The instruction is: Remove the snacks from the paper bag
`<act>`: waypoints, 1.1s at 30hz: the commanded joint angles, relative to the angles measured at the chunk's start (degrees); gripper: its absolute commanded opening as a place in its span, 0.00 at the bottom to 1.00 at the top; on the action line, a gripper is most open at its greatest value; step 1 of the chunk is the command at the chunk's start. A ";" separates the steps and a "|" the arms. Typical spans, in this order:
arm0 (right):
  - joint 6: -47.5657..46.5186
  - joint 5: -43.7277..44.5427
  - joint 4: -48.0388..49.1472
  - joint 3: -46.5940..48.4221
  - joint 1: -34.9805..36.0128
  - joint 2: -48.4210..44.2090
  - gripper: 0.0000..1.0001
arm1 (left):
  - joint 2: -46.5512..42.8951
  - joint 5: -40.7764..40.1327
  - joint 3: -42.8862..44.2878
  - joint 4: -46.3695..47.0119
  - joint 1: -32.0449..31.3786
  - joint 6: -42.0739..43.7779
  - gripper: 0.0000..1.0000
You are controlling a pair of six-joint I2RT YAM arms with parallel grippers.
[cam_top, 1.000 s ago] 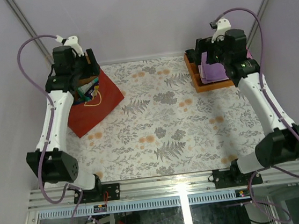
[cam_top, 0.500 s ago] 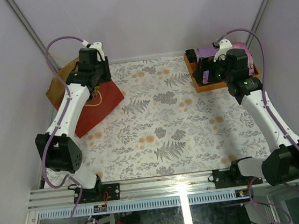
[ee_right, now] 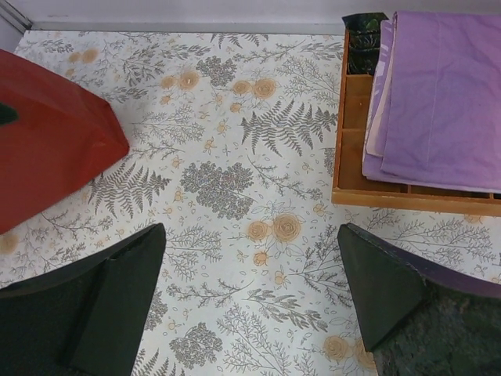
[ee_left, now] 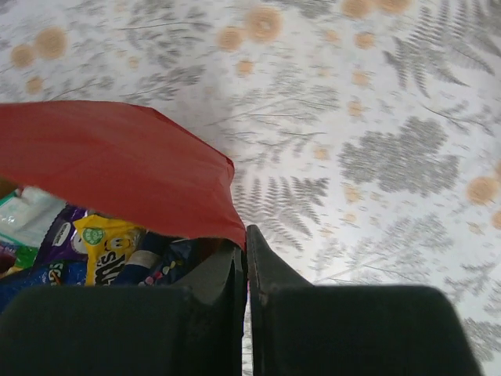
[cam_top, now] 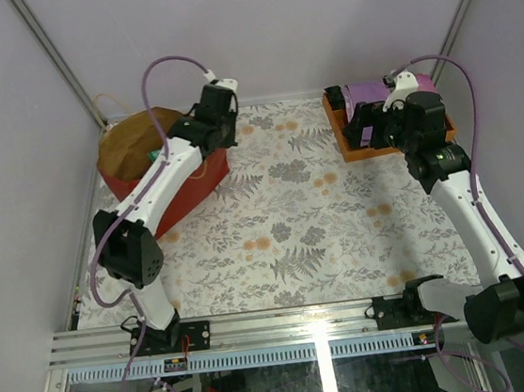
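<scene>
While L jaws pinch paper bag (ee_left: 117,172) rim shut, R jaws gape, empty

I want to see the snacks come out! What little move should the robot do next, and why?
Probably the left gripper should lift the edge of the paper bag a little, to hold its mouth open. Its jaws are shut on the red rim, snacks show inside, and the right gripper hangs open over the table, apart from the bag, free to reach in.
</scene>
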 commanded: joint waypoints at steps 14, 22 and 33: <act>15.32 8.25 4.56 -4.35 2.22 -4.70 0.99 | -7.95 -4.25 15.41 -1.74 -13.81 4.77 1.00; 19.86 28.32 0.51 3.61 22.63 -1.85 0.99 | -18.07 -5.37 7.16 -0.85 1.41 2.14 1.00; -9.38 8.62 0.27 12.21 34.00 7.14 1.00 | -20.31 -5.14 0.28 -3.93 4.50 -0.67 1.00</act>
